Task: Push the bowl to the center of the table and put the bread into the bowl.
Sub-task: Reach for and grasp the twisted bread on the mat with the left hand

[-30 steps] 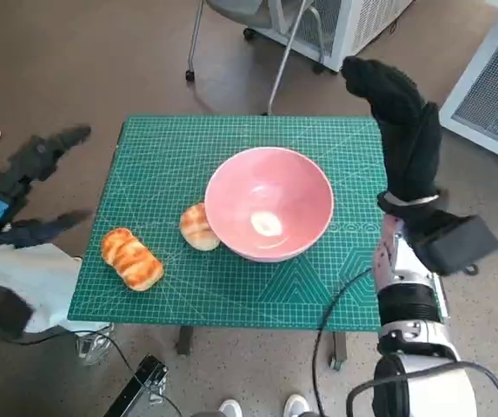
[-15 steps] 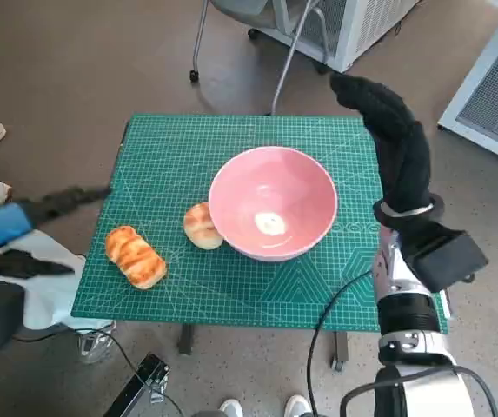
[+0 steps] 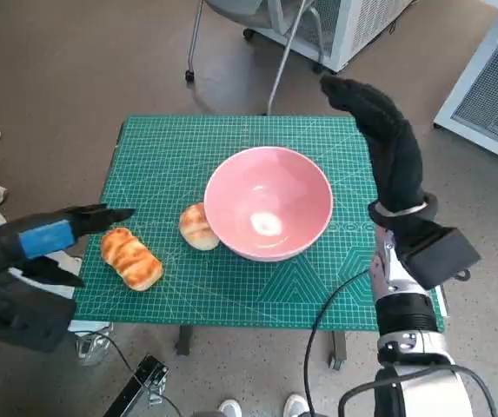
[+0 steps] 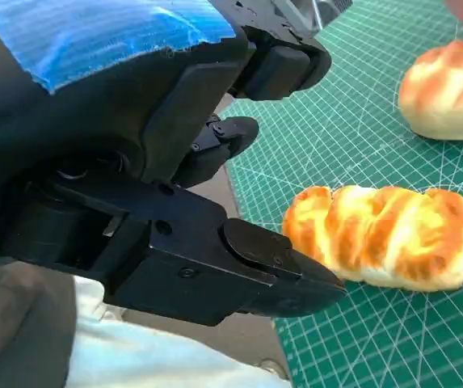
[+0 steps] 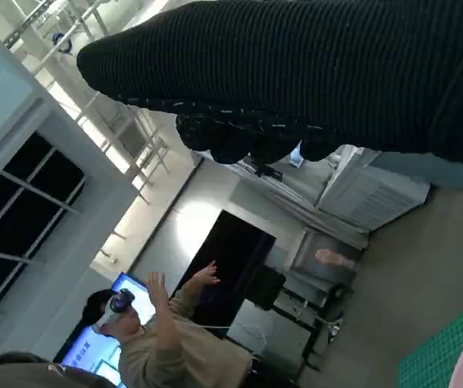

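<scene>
The bowl [image 3: 268,203] is pink, round and deep, with a pale shiny spot inside. It sits about in the middle of the green mat [image 3: 162,156]. The long bread [image 3: 131,258] is golden with brown stripes, like a twisted loaf. The small bread [image 3: 197,226] is round and pale, and it touches the bowl's side.

The left hand [image 3: 44,239] is low at the edge of the mat. Its fingers are spread apart and it holds nothing. The long bread lies just past its fingertips, not touching them. The small bread is farther out beyond that, and the bowl farther still.

The right hand [image 3: 379,130] is held up high to the right of the bowl. Its fingers are bent and close together, and it holds nothing. The bowl is just beside it, but they do not touch.

The left wrist view shows the long bread [image 4: 380,234] up close, with its soft ridges, and the black fingers [image 4: 271,279] open in front of it. The right wrist view shows the glove [image 5: 312,73] and a person [image 5: 154,335] far behind with raised hands.

A second ago the left hand was higher up. Now it has come down beside the long bread. The right hand has leaned a little more toward the bowl. The bowl and both breads lie where they were.
</scene>
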